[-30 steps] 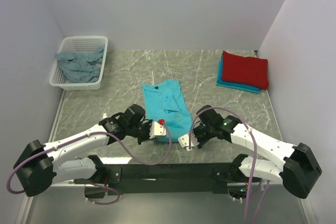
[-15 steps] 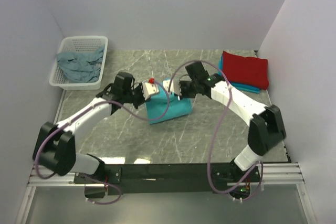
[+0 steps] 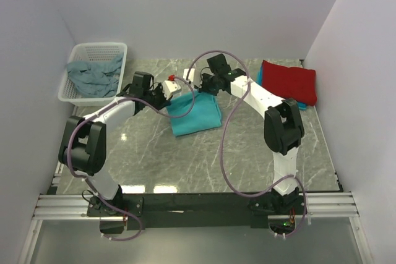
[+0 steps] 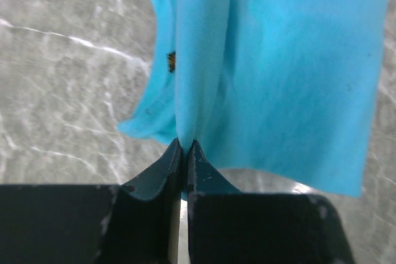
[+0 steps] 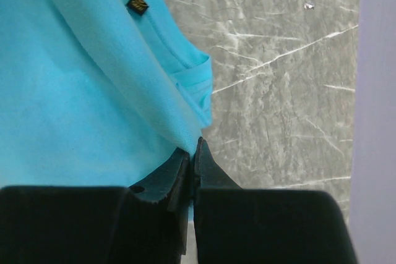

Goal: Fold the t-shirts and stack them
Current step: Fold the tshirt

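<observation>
Left claw [image 4: 184, 150]: closed tight, its two dark fingers pressed together on a pinched fold of the turquoise t-shirt [image 3: 197, 117]; the cloth comes straight out from between the tips.
Right claw [image 5: 193, 153]: also closed all the way, gripping a folded edge of the same shirt close to its collar.
Turquoise t-shirt: at the middle of the desk [image 3: 247, 146], toward the far side. Its near part lies flat on the marbled surface, while its far edge is held up by both claws.
Claw positions: the two sit close together over the shirt's far edge, the left one just left of the right one, with both arms stretched out from the near edge.
Neck label [image 5: 137, 3]: a small dark tag with a gold mark on the collar band, facing the right wrist camera.
Red t-shirt [image 3: 289, 82]: folded at the far right corner of the desk, on top of a stack.
Turquoise-blue t-shirt [image 3: 301, 104]: folded under the red one, only its edges showing.
Basket [image 3: 101, 46]: white perforated plastic, at the far left of the desk.
Grey-blue t-shirt [image 3: 93, 77]: crumpled inside the basket.
</observation>
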Controlling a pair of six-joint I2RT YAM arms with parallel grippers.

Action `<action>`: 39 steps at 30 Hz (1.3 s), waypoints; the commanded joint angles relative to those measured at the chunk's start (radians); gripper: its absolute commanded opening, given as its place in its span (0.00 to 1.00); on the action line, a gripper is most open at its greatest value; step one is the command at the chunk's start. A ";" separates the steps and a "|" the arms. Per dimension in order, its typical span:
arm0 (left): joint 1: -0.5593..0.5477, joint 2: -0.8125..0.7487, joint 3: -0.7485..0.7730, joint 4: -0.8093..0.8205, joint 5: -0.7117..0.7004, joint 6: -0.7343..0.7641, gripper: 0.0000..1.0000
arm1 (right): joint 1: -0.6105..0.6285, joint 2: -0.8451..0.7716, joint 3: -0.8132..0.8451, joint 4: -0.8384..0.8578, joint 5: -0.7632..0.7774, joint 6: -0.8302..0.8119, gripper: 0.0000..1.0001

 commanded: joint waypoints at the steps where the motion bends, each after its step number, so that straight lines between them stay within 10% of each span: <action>1: 0.014 0.025 0.073 0.048 -0.006 -0.018 0.00 | -0.010 0.035 0.087 0.035 0.025 0.036 0.00; 33: 0.019 0.231 0.259 0.057 -0.200 -0.150 0.02 | -0.006 0.228 0.228 0.102 0.159 0.165 0.09; 39: 0.020 0.206 0.303 0.149 -0.393 -0.365 0.64 | -0.009 0.214 0.167 0.330 0.351 0.353 0.48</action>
